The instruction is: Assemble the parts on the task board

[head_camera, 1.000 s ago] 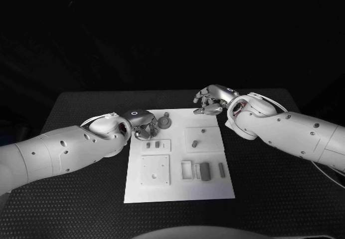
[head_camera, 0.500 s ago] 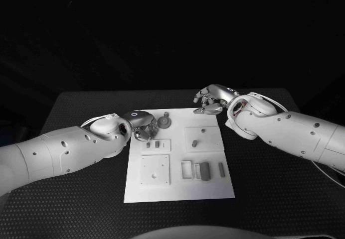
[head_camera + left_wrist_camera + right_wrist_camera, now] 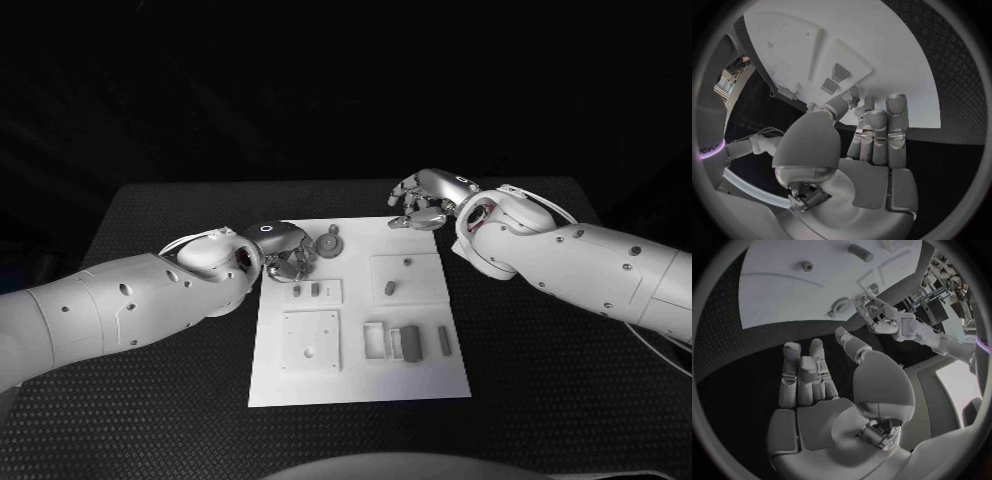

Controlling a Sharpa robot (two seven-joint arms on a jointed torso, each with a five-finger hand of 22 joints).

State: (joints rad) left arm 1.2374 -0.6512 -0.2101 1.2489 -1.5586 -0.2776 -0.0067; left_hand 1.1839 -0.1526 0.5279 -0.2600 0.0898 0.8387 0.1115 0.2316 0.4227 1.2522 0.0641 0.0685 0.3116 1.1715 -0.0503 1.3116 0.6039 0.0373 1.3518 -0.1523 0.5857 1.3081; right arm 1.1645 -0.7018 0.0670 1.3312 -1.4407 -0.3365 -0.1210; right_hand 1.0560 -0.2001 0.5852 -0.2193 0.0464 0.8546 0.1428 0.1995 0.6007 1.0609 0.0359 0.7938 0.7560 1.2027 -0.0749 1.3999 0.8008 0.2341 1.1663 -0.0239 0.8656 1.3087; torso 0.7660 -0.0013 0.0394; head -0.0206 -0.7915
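Now you see the left hand (image 3: 283,252) curled empty at the white board's (image 3: 361,385) far-left corner by a round part (image 3: 332,243), the right hand (image 3: 423,201) curled empty over its far edge.

Task board (image 3: 361,385) lies centred on the table (image 3: 548,380).

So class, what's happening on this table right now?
A two-armed robot is working at a white board carrying small grey parts. Its left hand sits at the board's far left corner beside a round part, fingers curled. Its right hand hovers at the far right edge, holding nothing. Other parts lie untouched nearer the robot.
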